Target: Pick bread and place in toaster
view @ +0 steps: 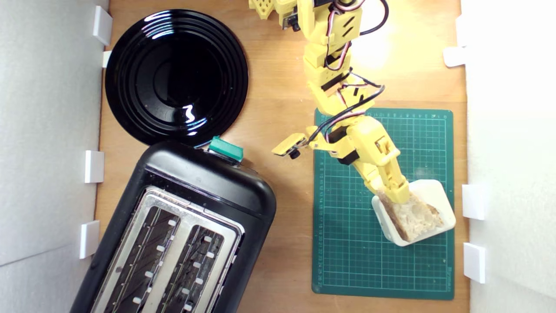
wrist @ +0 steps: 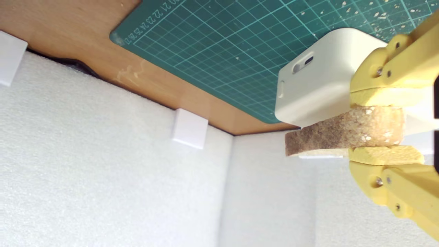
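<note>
yellow jaws (wrist: 379, 126) clamped tight on the bread (wrist: 343, 132) over the cream box (view: 428, 191)

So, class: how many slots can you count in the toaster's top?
2. Both lie side by side in the toaster's silver top: one slot nearer the exterior view's left, the other to its right. Their lower ends run out of frame.

White foam walls (view: 47, 130) enclose a wooden tabletop (view: 278, 108).

Green gridded mat (view: 347, 261) — black plate (view: 176, 76)
</note>
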Tool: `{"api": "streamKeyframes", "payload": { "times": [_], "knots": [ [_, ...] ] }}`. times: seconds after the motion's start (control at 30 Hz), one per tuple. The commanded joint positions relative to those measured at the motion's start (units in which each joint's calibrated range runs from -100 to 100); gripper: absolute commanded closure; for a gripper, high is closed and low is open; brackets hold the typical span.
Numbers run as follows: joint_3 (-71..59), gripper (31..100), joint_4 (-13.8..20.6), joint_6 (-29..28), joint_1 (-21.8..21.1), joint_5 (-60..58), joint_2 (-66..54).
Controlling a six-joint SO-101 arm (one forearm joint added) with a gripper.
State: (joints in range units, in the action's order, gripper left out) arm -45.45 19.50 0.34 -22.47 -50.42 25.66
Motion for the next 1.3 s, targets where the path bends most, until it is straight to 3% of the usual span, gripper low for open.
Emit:
{"api": "streamKeyframes", "payload": {
  "times": [0.0,0.37,0.57,1.1,1.2,1.27],
  "knots": [
    [1.55,72.8,0.53,0.11,1.04,-0.94,-1.04],
    [1.28,75.0,-0.28,0.11,1.12,0.25,-6.03],
    [1.55,75.5,-0.37,-0.26,2.25,17.49,-20.42],
    [2.28,75.0,0.53,0.27,6.27,42.83,-56.28],
    [2.37,75.1,-0.64,2.99,6.36,47.78,-62.02],
    [4.0,75.0,-3.55,5.44,6.36,52.04,-64.76]
  ]
}}
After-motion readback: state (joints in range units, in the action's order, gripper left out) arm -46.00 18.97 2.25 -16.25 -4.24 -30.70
